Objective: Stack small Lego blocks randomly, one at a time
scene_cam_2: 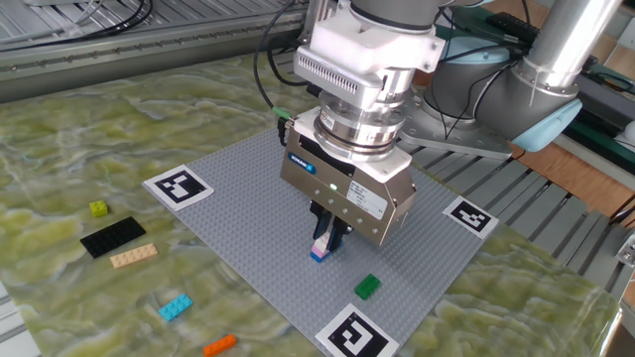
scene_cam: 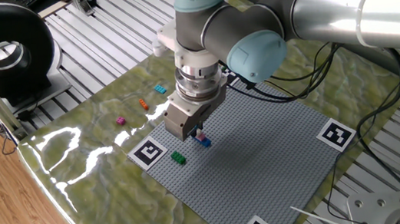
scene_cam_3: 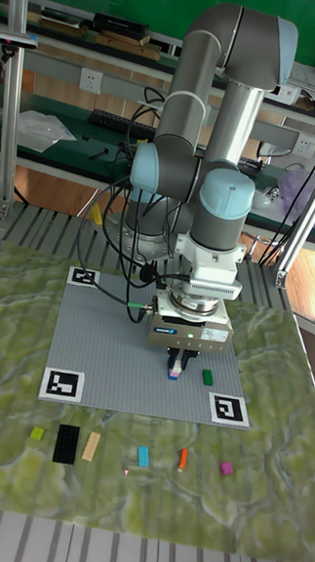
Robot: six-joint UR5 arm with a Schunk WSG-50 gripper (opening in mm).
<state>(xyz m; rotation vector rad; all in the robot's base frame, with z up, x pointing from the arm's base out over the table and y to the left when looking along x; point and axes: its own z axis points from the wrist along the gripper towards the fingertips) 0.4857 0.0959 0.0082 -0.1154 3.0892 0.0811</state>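
A pink small Lego block sits on a blue one as a short stack (scene_cam: pixel 203 139) (scene_cam_2: pixel 318 252) (scene_cam_3: pixel 174 371) on the grey baseplate (scene_cam: pixel 267 149) (scene_cam_2: pixel 238 198) (scene_cam_3: pixel 105 336). My gripper (scene_cam: pixel 196 132) (scene_cam_2: pixel 327 230) (scene_cam_3: pixel 177 360) hangs straight over it, fingertips down either side of the pink block, slightly open. The stack stays on the plate. A green block (scene_cam: pixel 179 157) (scene_cam_2: pixel 368 287) (scene_cam_3: pixel 208 375) lies on the plate beside the stack. Off the plate lie loose cyan (scene_cam_2: pixel 175 307), orange (scene_cam_2: pixel 220 344) and magenta (scene_cam_3: pixel 226 469) blocks.
A black plate (scene_cam_2: pixel 112 237), a tan plate (scene_cam_2: pixel 133 256) and a yellow-green brick (scene_cam_2: pixel 98 208) lie on the green mat. Black-and-white marker tags (scene_cam: pixel 149 152) (scene_cam: pixel 337 134) mark the baseplate corners. The arm's cables trail behind the gripper. The table edge (scene_cam: pixel 57 200) runs close by.
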